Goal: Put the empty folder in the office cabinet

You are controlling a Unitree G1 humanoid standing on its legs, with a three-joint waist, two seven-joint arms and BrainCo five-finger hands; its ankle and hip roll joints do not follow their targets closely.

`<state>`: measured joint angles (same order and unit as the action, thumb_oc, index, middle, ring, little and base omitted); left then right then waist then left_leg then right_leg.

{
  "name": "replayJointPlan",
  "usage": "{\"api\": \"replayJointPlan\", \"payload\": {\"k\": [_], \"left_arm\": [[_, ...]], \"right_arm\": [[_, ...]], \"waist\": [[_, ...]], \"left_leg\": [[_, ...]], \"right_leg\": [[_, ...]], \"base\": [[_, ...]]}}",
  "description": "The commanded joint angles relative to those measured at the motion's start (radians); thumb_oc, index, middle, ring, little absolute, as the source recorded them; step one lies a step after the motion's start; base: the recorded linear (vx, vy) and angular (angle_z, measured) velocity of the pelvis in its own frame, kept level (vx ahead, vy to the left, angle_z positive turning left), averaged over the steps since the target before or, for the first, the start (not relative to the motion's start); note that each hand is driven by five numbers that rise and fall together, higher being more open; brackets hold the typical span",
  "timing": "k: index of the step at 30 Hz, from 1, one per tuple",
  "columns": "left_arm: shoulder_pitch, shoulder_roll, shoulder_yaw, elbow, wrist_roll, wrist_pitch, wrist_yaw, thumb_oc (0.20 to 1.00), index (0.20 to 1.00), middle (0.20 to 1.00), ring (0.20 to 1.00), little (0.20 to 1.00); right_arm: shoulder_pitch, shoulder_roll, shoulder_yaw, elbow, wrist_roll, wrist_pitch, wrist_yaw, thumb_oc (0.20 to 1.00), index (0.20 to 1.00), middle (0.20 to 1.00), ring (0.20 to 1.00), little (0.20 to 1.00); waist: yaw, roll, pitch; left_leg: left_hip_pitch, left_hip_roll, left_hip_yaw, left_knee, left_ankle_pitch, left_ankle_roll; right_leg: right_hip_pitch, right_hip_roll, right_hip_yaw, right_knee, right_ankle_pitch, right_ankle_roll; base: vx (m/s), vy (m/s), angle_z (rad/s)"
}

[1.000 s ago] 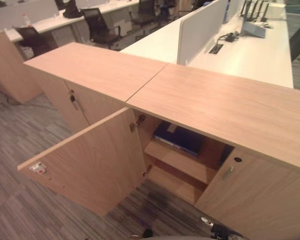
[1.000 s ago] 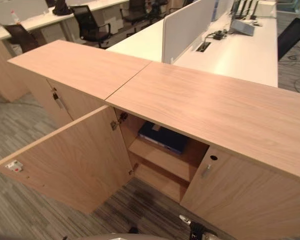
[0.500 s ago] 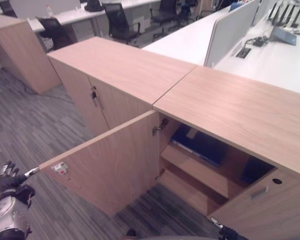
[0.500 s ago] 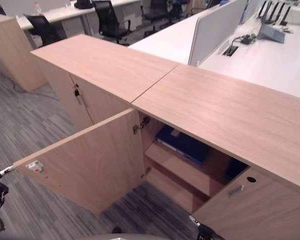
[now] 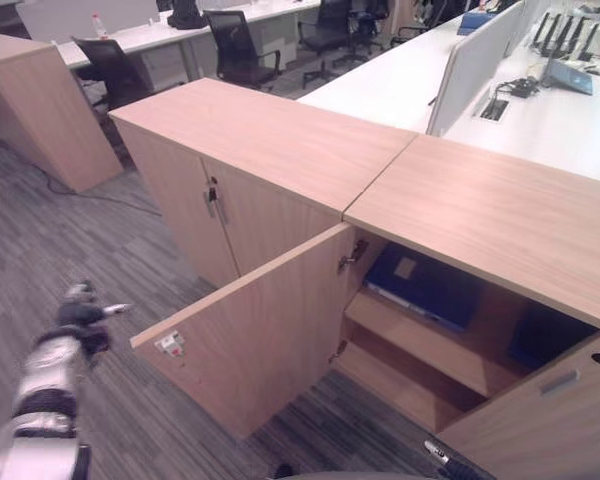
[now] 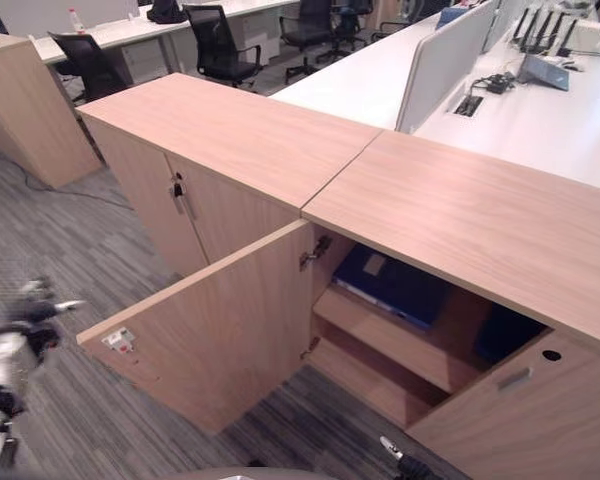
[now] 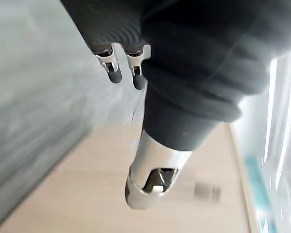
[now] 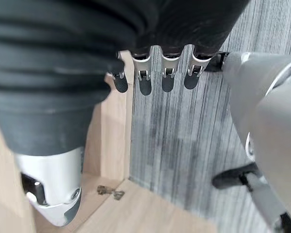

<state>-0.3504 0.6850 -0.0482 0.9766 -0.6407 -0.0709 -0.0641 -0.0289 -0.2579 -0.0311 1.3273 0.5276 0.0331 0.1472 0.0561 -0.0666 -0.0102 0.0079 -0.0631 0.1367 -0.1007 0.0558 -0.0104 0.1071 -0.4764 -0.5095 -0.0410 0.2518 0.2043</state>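
Observation:
A dark blue folder point(image 5: 425, 285) lies flat on the upper shelf inside the open wooden cabinet point(image 5: 500, 215). The cabinet's left door point(image 5: 260, 340) stands swung wide open. My left hand point(image 5: 80, 312) hangs over the carpet just left of that door's free edge, fingers relaxed and holding nothing; its fingers point(image 7: 111, 68) and thumb point(image 7: 150, 179) show in the left wrist view. My right hand point(image 8: 155, 77) is low by the cabinet's foot, fingers loose and empty.
The right door point(image 5: 550, 410) is shut, with another dark blue thing point(image 5: 545, 335) behind it. A shut cabinet point(image 5: 220, 210) adjoins on the left. White desks point(image 5: 400, 85) and black office chairs point(image 5: 235, 50) stand beyond. Grey striped carpet point(image 5: 70, 230) lies on the left.
The whole view has shifted. My left arm has come in at the lower left and the hand has risen beside the open door's free edge.

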Motion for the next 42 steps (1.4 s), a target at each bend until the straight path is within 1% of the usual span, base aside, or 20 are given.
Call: {"api": "replayJointPlan", "payload": {"k": [1, 2, 3, 5, 10, 12, 15, 16, 18, 19, 21, 28, 30, 31, 32, 33, 38, 39, 40, 42], "left_arm": [[-0.081, -0.068, 0.01, 0.009, 0.049, -0.047, 0.001, 1.0, 1.0, 1.0, 1.0, 1.0], [-0.091, -0.095, -0.014, -0.007, 0.063, -0.046, 0.005, 1.0, 1.0, 1.0, 1.0, 1.0], [-0.085, -0.154, -0.057, -0.07, 0.09, -0.046, 0.01, 1.0, 1.0, 1.0, 1.0, 1.0], [-0.029, -0.231, -0.109, -0.167, 0.108, -0.04, -0.005, 1.0, 1.0, 1.0, 1.0, 1.0], [0.071, -0.329, -0.208, -0.287, 0.172, -0.016, -0.06, 1.0, 1.0, 1.0, 1.0, 1.0], [0.107, -0.341, -0.235, -0.349, 0.185, -0.009, -0.078, 1.0, 1.0, 1.0, 1.0, 1.0], [0.142, -0.343, -0.266, -0.432, 0.179, -0.001, -0.103, 1.0, 1.0, 1.0, 1.0, 1.0], [0.18, -0.334, -0.303, -0.541, 0.157, 0.01, -0.14, 1.0, 1.0, 1.0, 1.0, 1.0], [0.207, -0.315, -0.337, -0.644, 0.134, 0.021, -0.176, 1.0, 1.0, 1.0, 1.0, 1.0], [0.209, -0.313, -0.337, -0.646, 0.133, 0.022, -0.176, 1.0, 1.0, 1.0, 1.0, 1.0], [0.226, -0.279, -0.392, -0.792, 0.075, 0.037, -0.233, 1.0, 1.0, 1.0, 1.0, 1.0], [0.204, -0.237, -0.508, -0.966, -0.01, 0.059, -0.307, 1.0, 1.0, 1.0, 1.0, 1.0], [0.206, -0.232, -0.517, -0.976, -0.015, 0.06, -0.312, 1.0, 1.0, 1.0, 1.0, 1.0], [0.219, -0.23, -0.522, -0.966, -0.016, 0.065, -0.306, 1.0, 1.0, 1.0, 1.0, 1.0], [0.219, -0.23, -0.522, -0.966, -0.016, 0.065, -0.306, 1.0, 1.0, 1.0, 1.0, 1.0], [0.231, -0.235, -0.52, -0.959, -0.016, 0.076, -0.292, 1.0, 1.0, 1.0, 1.0, 1.0], [0.258, -0.237, -0.467, -0.95, -0.012, 0.08, -0.252, 1.0, 1.0, 1.0, 1.0, 1.0], [0.259, -0.237, -0.467, -0.95, -0.012, 0.08, -0.252, 1.0, 1.0, 1.0, 1.0, 1.0], [0.283, -0.233, -0.431, -0.949, -0.022, 0.082, -0.244, 1.0, 1.0, 1.0, 1.0, 1.0], [0.313, -0.228, -0.401, -0.95, -0.02, 0.088, -0.249, 1.0, 1.0, 1.0, 1.0, 1.0]], "right_arm": [[-0.037, -0.051, 0.0, 0.056, -0.017, -0.007, -0.009, 1.0, 1.0, 1.0, 1.0, 1.0], [-0.04, -0.049, 0.001, 0.056, -0.016, -0.007, -0.011, 1.0, 1.0, 1.0, 1.0, 1.0], [-0.042, -0.044, -0.001, 0.054, -0.014, -0.006, -0.014, 1.0, 1.0, 1.0, 1.0, 1.0], [-0.042, -0.037, -0.006, 0.052, -0.014, -0.005, -0.015, 1.0, 1.0, 1.0, 1.0, 1.0], [-0.041, -0.021, -0.022, 0.074, -0.038, 0.001, -0.022, 1.0, 1.0, 1.0, 1.0, 1.0], [-0.041, -0.016, -0.022, 0.078, -0.045, 0.001, -0.021, 1.0, 1.0, 1.0, 1.0, 1.0], [-0.043, -0.012, -0.023, 0.081, -0.05, 0.0, -0.025, 1.0, 1.0, 1.0, 1.0, 1.0], [-0.047, -0.004, -0.024, 0.085, -0.053, -0.002, -0.027, 1.0, 1.0, 1.0, 1.0, 1.0], [-0.049, -0.002, -0.021, 0.086, -0.059, -0.003, -0.029, 1.0, 1.0, 1.0, 1.0, 1.0], [-0.048, -0.002, -0.021, 0.086, -0.059, -0.003, -0.029, 1.0, 1.0, 1.0, 1.0, 1.0], [-0.054, 0.008, -0.012, 0.08, -0.06, -0.004, -0.027, 1.0, 1.0, 1.0, 1.0, 1.0], [-0.06, 0.042, 0.018, 0.065, -0.058, -0.014, -0.022, 1.0, 1.0, 1.0, 1.0, 1.0], [-0.06, 0.049, 0.03, 0.063, -0.069, -0.015, -0.023, 1.0, 1.0, 1.0, 1.0, 1.0], [-0.066, 0.045, 0.057, 0.072, -0.147, -0.02, -0.053, 1.0, 1.0, 1.0, 1.0, 1.0], [-0.067, 0.045, 0.057, 0.072, -0.147, -0.02, -0.053, 1.0, 1.0, 1.0, 1.0, 1.0], [-0.072, 0.036, 0.093, 0.08, -0.26, -0.013, -0.099, 1.0, 1.0, 1.0, 1.0, 1.0], [-0.056, 0.019, 0.14, 0.017, -0.409, 0.003, -0.155, 1.0, 1.0, 1.0, 1.0, 1.0], [-0.056, 0.019, 0.14, 0.017, -0.409, 0.003, -0.155, 1.0, 1.0, 1.0, 1.0, 1.0], [-0.046, -0.015, 0.162, -0.01, -0.508, 0.008, -0.181, 1.0, 1.0, 1.0, 1.0, 1.0], [-0.015, -0.058, 0.151, -0.014, -0.584, 0.017, -0.192, 1.0, 1.0, 1.0, 1.0, 1.0]], "waist": [[0.025, 0.085, -0.022], [0.022, 0.081, -0.023], [0.017, 0.075, -0.022], [0.015, 0.069, -0.019], [0.009, 0.057, -0.016], [0.009, 0.054, -0.015], [0.01, 0.053, -0.012], [0.013, 0.052, -0.008], [0.015, 0.049, -0.006], [0.015, 0.049, -0.006], [0.016, 0.045, 0.001], [0.011, 0.024, 0.016], [0.011, 0.019, 0.019], [0.011, 0.015, 0.027], [0.012, 0.015, 0.026], [0.014, 0.012, 0.037], [0.003, 0.004, 0.064], [0.003, 0.004, 0.064], [0.005, 0.007, 0.068], [-0.002, -0.002, 0.063]], "left_leg": [[0.016, 0.02, -0.039, 0.013, -0.09, -0.026], [0.016, 0.019, -0.038, 0.013, -0.091, -0.025], [0.016, 0.017, -0.037, 0.013, -0.093, -0.021], [0.017, 0.014, -0.036, 0.013, -0.096, -0.016], [0.02, 0.016, -0.031, 0.013, -0.102, -0.008], [0.018, 0.015, -0.032, 0.013, -0.103, -0.006], [0.015, 0.015, -0.034, 0.013, -0.104, -0.004], [0.012, 0.014, -0.036, 0.013, -0.104, -0.003], [0.01, 0.014, -0.04, 0.013, -0.105, -0.002], [0.01, 0.013, -0.04, 0.013, -0.105, -0.002], [0.004, 0.012, -0.043, 0.013, -0.103, -0.001], [-0.016, 0.016, -0.039, 0.013, -0.103, -0.001], [-0.018, 0.019, -0.028, 0.013, -0.105, -0.001], [-0.016, 0.025, -0.011, 0.013, -0.106, 0.001], [-0.016, 0.025, -0.01, 0.013, -0.107, 0.001], [-0.013, 0.035, 0.014, 0.013, -0.107, 0.002], [0.003, 0.066, 0.077, 0.013, -0.105, -0.002], [0.003, 0.066, 0.077, 0.013, -0.105, -0.002], [0.011, 0.097, 0.109, 0.013, -0.116, -0.012], [0.018, 0.115, 0.13, 0.013, -0.117, -0.025]], "right_leg": [[0.002, 0.026, 0.014, -0.017, 0.001, 0.058], [0.001, 0.026, 0.013, -0.017, 0.007, 0.058], [-0.002, 0.024, 0.011, -0.016, 0.011, 0.058], [-0.006, 0.022, 0.012, -0.016, 0.021, 0.058], [-0.011, 0.024, 0.016, -0.025, 0.03, 0.058], [-0.012, 0.026, 0.015, -0.026, 0.034, 0.058], [-0.014, 0.026, 0.014, -0.027, 0.036, 0.058], [-0.014, 0.027, 0.012, -0.028, 0.041, 0.058], [-0.013, 0.027, 0.01, -0.029, 0.045, 0.058], [-0.013, 0.027, 0.01, -0.029, 0.045, 0.058], [-0.015, 0.029, 0.009, -0.032, 0.057, 0.058], [-0.038, 0.036, 0.014, -0.037, 0.068, 0.058], [-0.048, 0.037, 0.019, -0.039, 0.071, 0.058], [-0.059, 0.042, 0.02, -0.041, 0.076, 0.058], [-0.06, 0.042, 0.022, -0.041, 0.076, 0.058], [-0.073, 0.051, 0.019, -0.044, 0.072, 0.058], [-0.093, 0.06, 0.008, -0.039, 0.071, 0.058], [-0.093, 0.06, 0.008, -0.039, 0.071, 0.058], [-0.076, 0.063, -0.049, -0.035, 0.047, 0.058], [-0.065, 0.07, -0.075, -0.035, 0.031, 0.058]], "base": [[-0.02, 0.007, -0.1], [-0.03, 0.016, 0.04], [-0.03, 0.015, 0.05], [-0.03, 0.015, 0.05], [-0.01, 0.004, -0.03], [-0.02, -0.001, -0.1], [0.0, 0.002, -0.03], [0.0, 0.0, 0.0], [0.0, 0.0, 0.0], [-0.01, 0.016, 0.03], [-0.01, 0.02, 0.06], [-0.02, 0.005, -0.01], [-0.04, -0.015, -0.17], [-0.04, -0.021, -0.18], [-0.05, -0.031, -0.37], [-0.03, -0.017, -0.45], [-0.03, -0.053, -0.47], [-0.01, -0.093, -0.54], [0.02, -0.096, -0.44], [0.07, -0.122, -0.37]]}}
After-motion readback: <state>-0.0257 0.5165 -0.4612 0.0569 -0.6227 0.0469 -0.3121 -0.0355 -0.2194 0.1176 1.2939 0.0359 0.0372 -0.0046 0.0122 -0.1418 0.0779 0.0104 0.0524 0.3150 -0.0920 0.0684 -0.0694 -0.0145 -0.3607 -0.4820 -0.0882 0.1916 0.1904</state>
